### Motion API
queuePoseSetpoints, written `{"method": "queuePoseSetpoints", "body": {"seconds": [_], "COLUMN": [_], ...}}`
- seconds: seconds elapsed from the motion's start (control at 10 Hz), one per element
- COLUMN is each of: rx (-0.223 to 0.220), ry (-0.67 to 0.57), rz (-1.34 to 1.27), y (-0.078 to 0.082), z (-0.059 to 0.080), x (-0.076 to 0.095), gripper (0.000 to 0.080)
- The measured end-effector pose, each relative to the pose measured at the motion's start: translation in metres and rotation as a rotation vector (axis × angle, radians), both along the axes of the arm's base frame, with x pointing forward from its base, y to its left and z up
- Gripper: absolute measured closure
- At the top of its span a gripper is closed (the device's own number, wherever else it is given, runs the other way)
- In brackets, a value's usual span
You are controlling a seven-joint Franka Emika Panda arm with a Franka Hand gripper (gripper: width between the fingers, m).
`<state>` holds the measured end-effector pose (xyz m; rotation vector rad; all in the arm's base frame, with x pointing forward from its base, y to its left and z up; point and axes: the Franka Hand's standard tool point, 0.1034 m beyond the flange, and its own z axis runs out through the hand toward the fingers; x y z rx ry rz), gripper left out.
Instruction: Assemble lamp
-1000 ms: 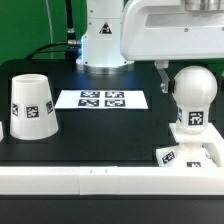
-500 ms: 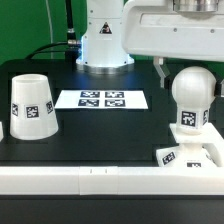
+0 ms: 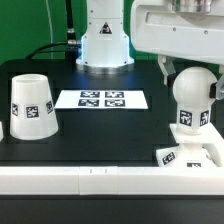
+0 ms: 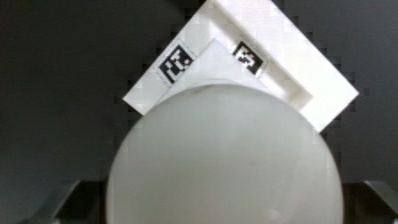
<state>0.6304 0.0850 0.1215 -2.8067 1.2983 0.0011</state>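
Your gripper point(image 3: 190, 72) is clamped around the ball of the bulb point(image 3: 193, 95). One dark finger shows against the ball's side in the exterior view, and the wrist view has the white globe filling the space between the two finger bodies. The grip sits on the widest part, with the neck pointing straight down, already in the socket. The bulb stands upright toward the exterior view's right, in the socket of the square base point(image 3: 188, 156), which lies flat at the front edge of the black table point(image 3: 100, 130). From the wrist camera the base point(image 4: 267, 65) shows beyond the ball rather than hidden beneath it, but that comes from the camera's angle. The neck clears the table. The shade point(image 3: 32, 104) stands wide end down, well apart on the exterior view's left, out of the arm's path. It likely waits there because it goes on last. The marker board point(image 3: 102, 99) lies between shade and bulb.
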Motion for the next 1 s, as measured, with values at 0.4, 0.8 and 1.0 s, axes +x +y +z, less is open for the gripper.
{"method": "queuePoseSetpoints", "body": {"seconds": [0.4,0.8,1.0], "rx": [-0.008,-0.02,-0.033], "ry": [-0.015,-0.022,-0.023], "rz": [0.357,0.803,0.96], "y": [0.003,0.008,0.013], "z": [-0.001,-0.001,-0.001], "x": [-0.001,-0.003,-0.004], "gripper": [0.0101,0.0101,0.0101]}}
